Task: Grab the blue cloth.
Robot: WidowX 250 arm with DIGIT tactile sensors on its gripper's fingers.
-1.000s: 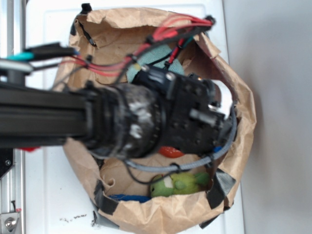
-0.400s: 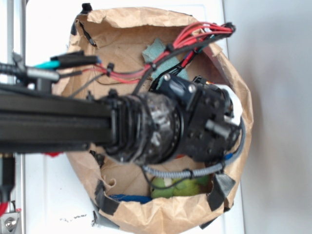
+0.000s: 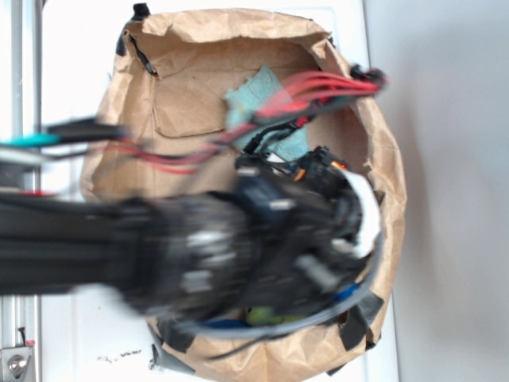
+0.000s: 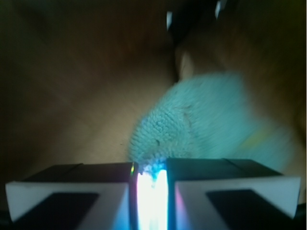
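The blue cloth (image 4: 201,124) is a fuzzy teal terry rag that bunches up just beyond my fingertips in the wrist view. My gripper (image 4: 151,172) is shut on its near edge, and a thin bright strip of cloth fills the narrow gap between the pads. A yellowish patch shows on the cloth at the right. In the exterior view the blue cloth (image 3: 258,94) lies inside the paper bag, partly under red and black cables. The blurred arm (image 3: 262,247) covers the fingers there.
A crumpled brown paper bag (image 3: 391,183) with black tape at its corners rings the work area on a white table (image 3: 71,79). A green toy (image 3: 258,317) and something blue (image 3: 227,325) peek out at the bag's bottom edge. A cardboard flap (image 3: 187,107) lies at the back left.
The arm has swung toward the bottom of the exterior view and is motion-blurred. More of the bag floor and the cloth's upper corner is uncovered, and the orange object no longer shows.
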